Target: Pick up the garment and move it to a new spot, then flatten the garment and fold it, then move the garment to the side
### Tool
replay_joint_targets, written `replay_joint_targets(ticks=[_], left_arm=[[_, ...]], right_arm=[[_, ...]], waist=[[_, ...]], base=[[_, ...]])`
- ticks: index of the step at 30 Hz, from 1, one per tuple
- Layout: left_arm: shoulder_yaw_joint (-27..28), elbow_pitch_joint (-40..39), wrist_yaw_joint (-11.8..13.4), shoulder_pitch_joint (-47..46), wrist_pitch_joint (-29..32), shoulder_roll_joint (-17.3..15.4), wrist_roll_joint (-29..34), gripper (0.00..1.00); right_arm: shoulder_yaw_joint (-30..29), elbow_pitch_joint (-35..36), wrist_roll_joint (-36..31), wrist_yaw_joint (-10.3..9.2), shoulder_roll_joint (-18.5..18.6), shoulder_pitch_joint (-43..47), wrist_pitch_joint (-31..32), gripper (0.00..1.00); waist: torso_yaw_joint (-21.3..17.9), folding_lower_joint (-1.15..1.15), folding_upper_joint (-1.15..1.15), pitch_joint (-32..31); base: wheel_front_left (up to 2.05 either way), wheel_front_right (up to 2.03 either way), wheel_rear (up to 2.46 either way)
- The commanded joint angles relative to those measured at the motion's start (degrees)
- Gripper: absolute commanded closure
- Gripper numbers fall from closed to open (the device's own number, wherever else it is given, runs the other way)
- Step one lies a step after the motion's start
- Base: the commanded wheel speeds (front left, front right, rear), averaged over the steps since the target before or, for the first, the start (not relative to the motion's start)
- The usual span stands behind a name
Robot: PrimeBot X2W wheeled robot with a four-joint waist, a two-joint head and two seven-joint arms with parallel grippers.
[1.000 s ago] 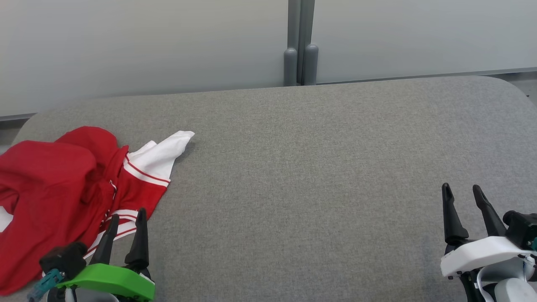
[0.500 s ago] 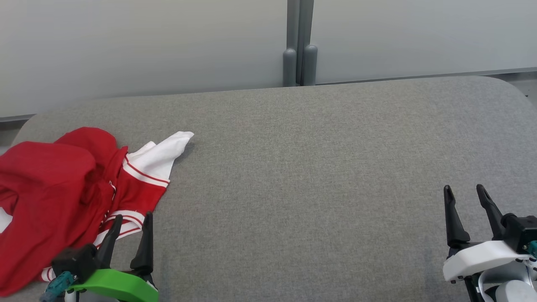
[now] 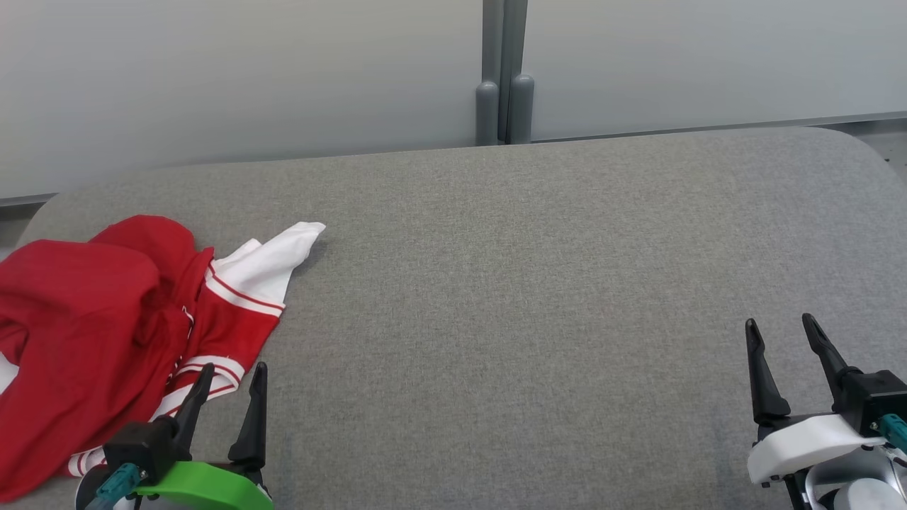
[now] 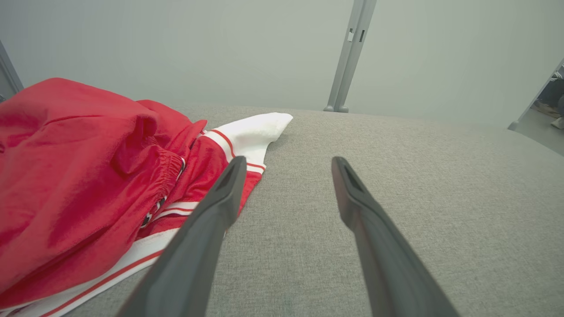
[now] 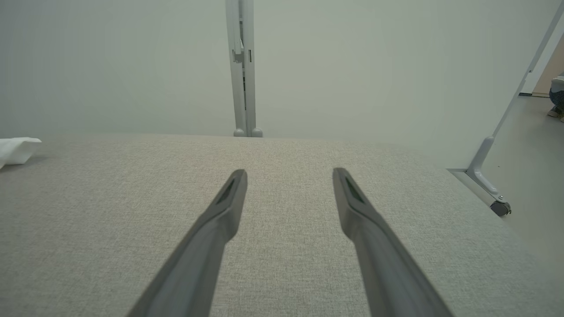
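Observation:
A crumpled red garment [image 3: 92, 319] with white panels and striped trim lies at the left end of the grey table [image 3: 510, 283]. One white end points toward the middle. In the left wrist view the garment [image 4: 83, 176] fills the left half. My left gripper [image 3: 234, 368] stands open at the garment's near right edge, its left finger over the striped hem, nothing between the fingers [image 4: 220, 202]. Far off at the lower right my right gripper [image 3: 779, 326] is open over bare table. In the right wrist view it [image 5: 288, 176] is empty, and the garment's white tip [image 5: 17, 147] shows at far left.
Pale partition panels stand behind the table, joined at a grey post [image 3: 503, 78]. The table's right end is rounded [image 3: 871, 149], with floor and a wheeled panel foot [image 5: 493, 198] beyond it.
My left gripper has moved only a little, still at the garment's hem. The right gripper has barely shifted. Both stay open.

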State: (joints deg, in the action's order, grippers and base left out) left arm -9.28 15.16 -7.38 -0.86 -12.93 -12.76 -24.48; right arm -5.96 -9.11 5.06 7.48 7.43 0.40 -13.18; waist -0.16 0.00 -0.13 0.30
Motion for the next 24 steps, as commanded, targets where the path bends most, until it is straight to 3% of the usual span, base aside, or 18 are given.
replay_joint_targets(ticks=[1, 18, 24], left_arm=[[-0.1, -0.1, -0.1, 0.2, -0.6, -0.5, 1.3, 0.0], [-1.0, 2.4, -0.2, -0.3, -2.5, -0.9, 5.6, 0.0], [-0.5, 3.0, -0.2, -0.5, -2.3, -0.5, 3.5, 0.0]], right_arm=[[0.1, 0.4, -1.5, 0.02, 0.4, 0.4, -0.5, 0.0], [0.6, 0.6, -7.1, 0.02, 1.2, 1.9, -2.1, 0.0], [0.3, 0.2, -6.4, 0.02, 0.9, 1.7, -2.1, 0.0]], waist=[[0.0, 0.0, 0.11, 0.1], [-0.2, 0.0, 0.13, 0.3], [-0.3, 0.0, 0.13, 0.2]], base=[[0.0, 0.0, 0.0], [0.0, 0.0, 0.0], [0.0, 0.0, 0.0]])
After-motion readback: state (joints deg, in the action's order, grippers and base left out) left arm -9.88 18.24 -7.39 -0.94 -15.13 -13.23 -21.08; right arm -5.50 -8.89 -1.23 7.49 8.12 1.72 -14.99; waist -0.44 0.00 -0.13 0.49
